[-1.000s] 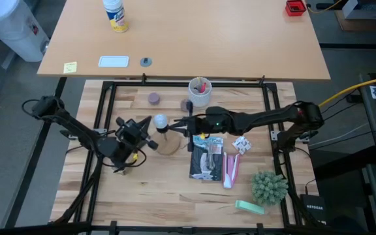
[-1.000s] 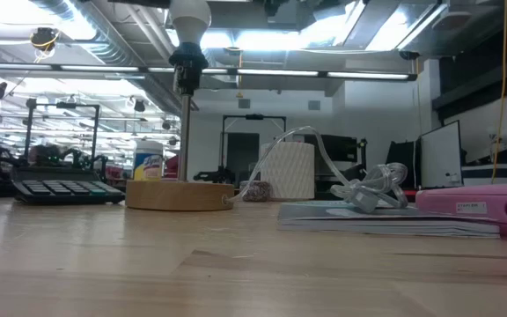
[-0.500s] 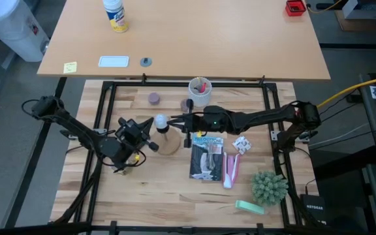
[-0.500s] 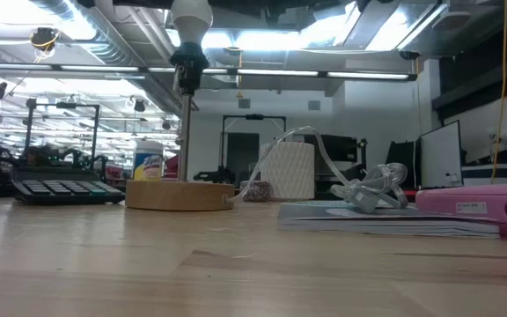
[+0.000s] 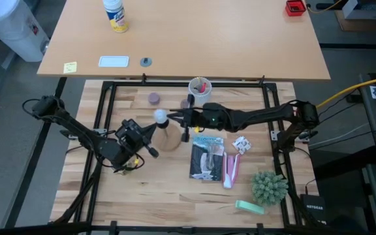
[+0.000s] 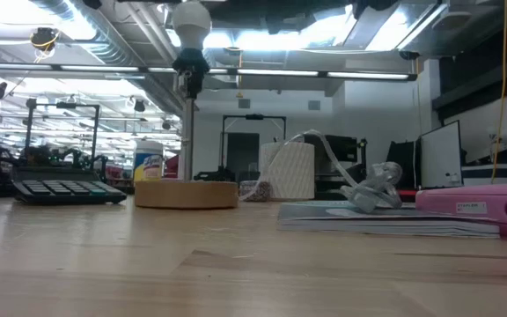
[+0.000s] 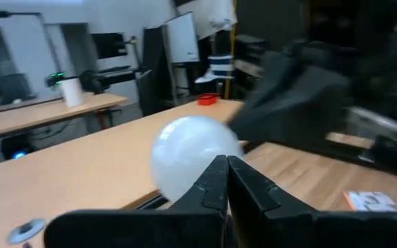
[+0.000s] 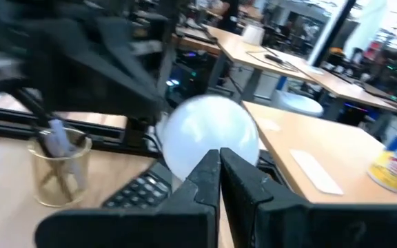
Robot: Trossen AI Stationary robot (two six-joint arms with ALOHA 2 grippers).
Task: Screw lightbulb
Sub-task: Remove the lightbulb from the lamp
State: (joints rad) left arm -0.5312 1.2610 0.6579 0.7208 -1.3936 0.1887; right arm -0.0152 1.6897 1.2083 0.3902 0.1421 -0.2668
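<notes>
One lightbulb (image 5: 160, 116) atop lamp post, wooden base (image 6: 186, 194) mid-tabletop. Left gripper (image 5: 153, 132), right gripper (image 5: 172, 117) flank bulb, jaws pressed together, empty.

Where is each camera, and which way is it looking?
High view: above the table, looking straight down; shows both arms, left gripper, right gripper.
Low view: at tabletop height, looking level across; sees the wooden stand, no arm clearly.
Left wrist view: on the left arm, looking past its shut jaws.
Right wrist view: on the right arm, past its shut jaws.
Shared: all four show the lightbulb.
</notes>
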